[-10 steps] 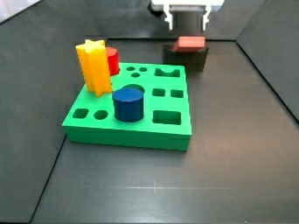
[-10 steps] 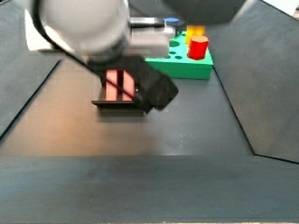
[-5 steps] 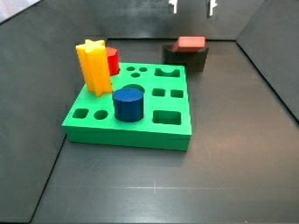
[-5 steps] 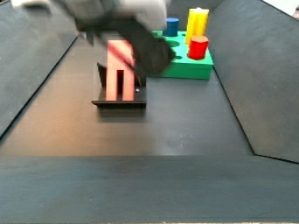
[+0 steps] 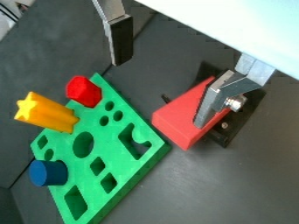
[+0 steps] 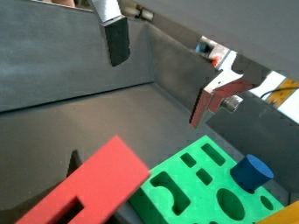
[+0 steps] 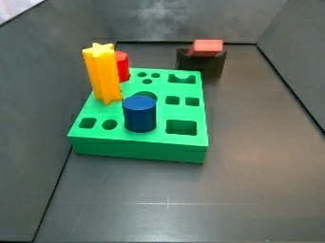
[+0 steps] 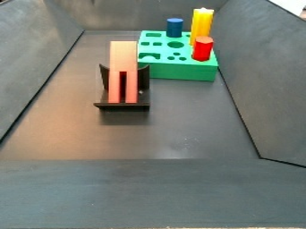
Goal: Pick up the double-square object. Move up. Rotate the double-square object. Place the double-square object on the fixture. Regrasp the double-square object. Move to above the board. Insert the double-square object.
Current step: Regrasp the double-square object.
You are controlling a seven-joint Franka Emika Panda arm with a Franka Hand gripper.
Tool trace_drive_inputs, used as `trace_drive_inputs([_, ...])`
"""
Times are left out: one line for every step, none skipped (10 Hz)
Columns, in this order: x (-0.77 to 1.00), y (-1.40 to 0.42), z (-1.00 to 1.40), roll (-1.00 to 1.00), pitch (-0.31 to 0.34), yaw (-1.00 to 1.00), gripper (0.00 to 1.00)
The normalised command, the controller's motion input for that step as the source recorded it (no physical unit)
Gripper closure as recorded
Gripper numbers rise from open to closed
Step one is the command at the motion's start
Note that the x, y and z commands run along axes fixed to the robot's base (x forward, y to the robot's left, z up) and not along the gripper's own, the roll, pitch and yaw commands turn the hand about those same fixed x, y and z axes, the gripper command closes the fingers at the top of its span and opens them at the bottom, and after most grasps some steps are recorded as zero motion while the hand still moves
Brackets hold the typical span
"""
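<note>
- On the fixture (image 8: pixel 123 97), close beside the board (image 8: pixel 177 55), the double-square object (image 8: pixel 122 67) lies cradled with its slot showing, probably parked for a regrasp.
- Above both, out of the side views, the gripper (image 5: pixel 176 66) hangs empty, its jaws apart.
- Beside the fixture, the board carries a yellow star peg (image 7: pixel 99 70), red cylinder (image 8: pixel 203 48) and blue cylinder (image 7: pixel 140 112).
- No readable writing or labels anywhere.

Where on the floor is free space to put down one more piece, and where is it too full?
Free: the wide dark floor in front of the board. Crowded: the board's corner with the yellow peg, red cylinder and blue cylinder; the fixture holds the double-square object. The gripper hangs open above, empty.
</note>
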Motion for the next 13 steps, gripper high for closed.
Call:
trace_drive_inputs([-0.05,-0.64,0.19,1.00,0.026,0.02,0.00])
trace_drive_inputs([-0.03,-0.44,0.10,1.00,0.023,0.02,0.00])
trace_drive_inputs([-0.03,-0.15,0.05,1.00,0.018,0.02,0.00])
trace_drive_inputs([-0.03,-0.02,0.03,1.00,0.014,0.02,0.00])
trace_drive_inputs([-0.02,-0.03,0.02,1.00,0.009,0.02,0.00])
trace_drive_inputs([-0.01,-0.04,0.02,1.00,0.007,0.02,0.00])
trace_drive_inputs([0.00,-0.03,0.01,1.00,0.004,0.02,0.00])
trace_drive_inputs([0.00,-0.02,0.01,1.00,0.004,0.02,0.00])
trace_drive_inputs([0.00,-0.02,0.01,1.00,0.010,0.03,0.00])
trace_drive_inputs([0.00,-0.02,0.01,1.00,0.014,0.03,0.00])
trace_drive_inputs([0.02,-0.02,0.00,1.00,0.024,0.03,0.00])
trace_drive_inputs([0.03,-0.02,0.00,1.00,0.031,0.03,0.00])
trace_drive_inputs([0.04,-0.03,0.00,1.00,0.041,0.04,0.00])
